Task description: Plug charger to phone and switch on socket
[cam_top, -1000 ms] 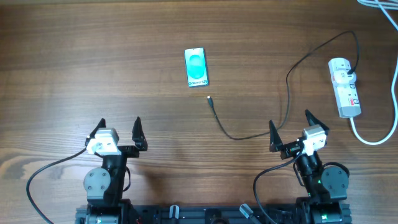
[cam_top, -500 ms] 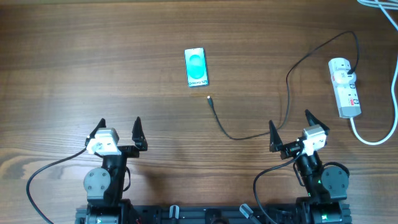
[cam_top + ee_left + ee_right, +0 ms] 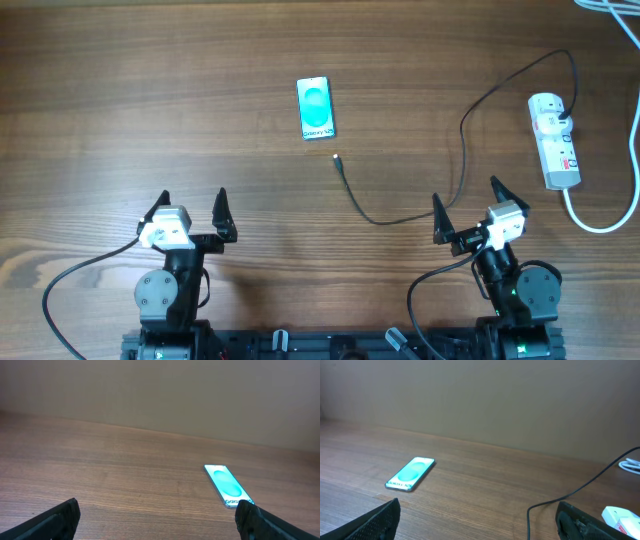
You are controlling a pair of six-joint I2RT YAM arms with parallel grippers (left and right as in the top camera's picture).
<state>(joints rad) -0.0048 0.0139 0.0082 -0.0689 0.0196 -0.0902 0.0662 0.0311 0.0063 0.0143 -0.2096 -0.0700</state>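
The phone [image 3: 315,107] lies flat on the table's middle, turquoise screen up; it also shows in the left wrist view [image 3: 226,485] and the right wrist view [image 3: 411,473]. The charger's thin black cable [image 3: 461,130] runs from the socket [image 3: 554,140] at the far right and ends in a small connector tip [image 3: 336,158] just below and right of the phone. The cable also shows in the right wrist view [image 3: 570,495]. My left gripper [image 3: 190,212] is open and empty near the front left. My right gripper [image 3: 466,210] is open and empty, close to the cable's loop.
A thick white lead [image 3: 600,215] curls from the socket along the right edge. Another white cable [image 3: 610,15] lies at the far right corner. Black base wires [image 3: 70,290] trail at the front by both arm bases.
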